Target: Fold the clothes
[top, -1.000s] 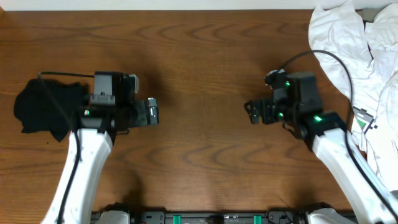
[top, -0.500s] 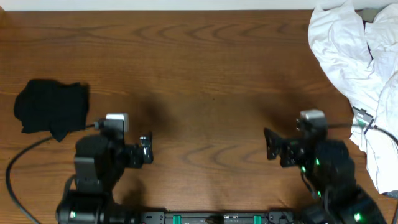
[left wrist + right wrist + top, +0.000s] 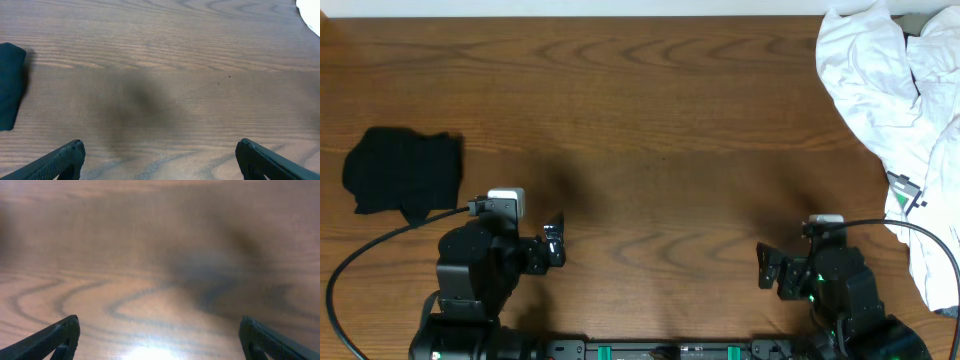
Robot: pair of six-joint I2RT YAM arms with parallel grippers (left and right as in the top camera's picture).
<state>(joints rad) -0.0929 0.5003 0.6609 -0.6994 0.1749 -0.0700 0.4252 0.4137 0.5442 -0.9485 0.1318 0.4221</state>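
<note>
Soft, even light falls from above on the wooden table [image 3: 660, 120]. The overhead view is crisp, with faint smudged shadows on the wood. The white cloth [image 3: 870, 70] is nearly washed out, and the clothes [image 3: 400, 172] read as flat black. The left wrist view is fairly sharp. The right wrist view is hazy, with glare at its lower edge.

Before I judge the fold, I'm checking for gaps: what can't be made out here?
- black garment: overhead, too dark and small to show creases; left wrist view, cut by the left edge.
- white garments: overhead, cut by the right edge.
- table: right wrist view, blurred.
</note>
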